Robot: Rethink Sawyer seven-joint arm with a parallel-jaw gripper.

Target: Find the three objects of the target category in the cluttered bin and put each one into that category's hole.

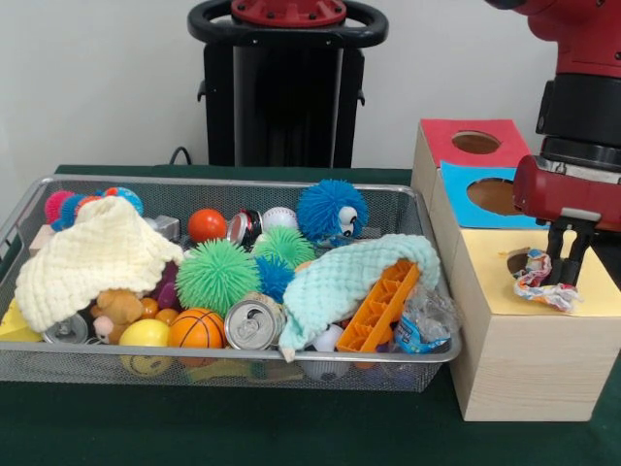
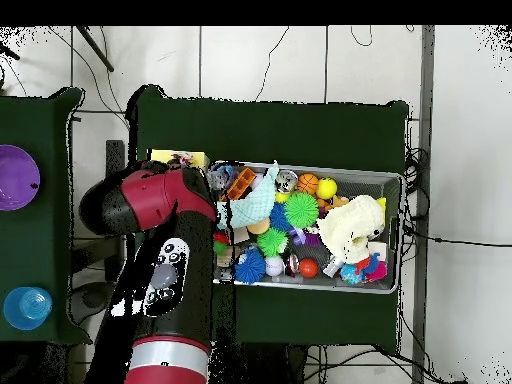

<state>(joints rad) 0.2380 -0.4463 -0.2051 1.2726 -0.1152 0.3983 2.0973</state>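
**Wrapper on the yellow box top, beside its hole**

A crumpled wrapper [image 1: 546,288] lies on the yellow box [image 1: 529,330], just beside its hole [image 1: 521,260]. The gripper [image 1: 567,277] hangs right over it, fingers closed, touching or nearly so. The mesh bin [image 1: 231,367] stands alongside, heaped with balls, cans and cloths.
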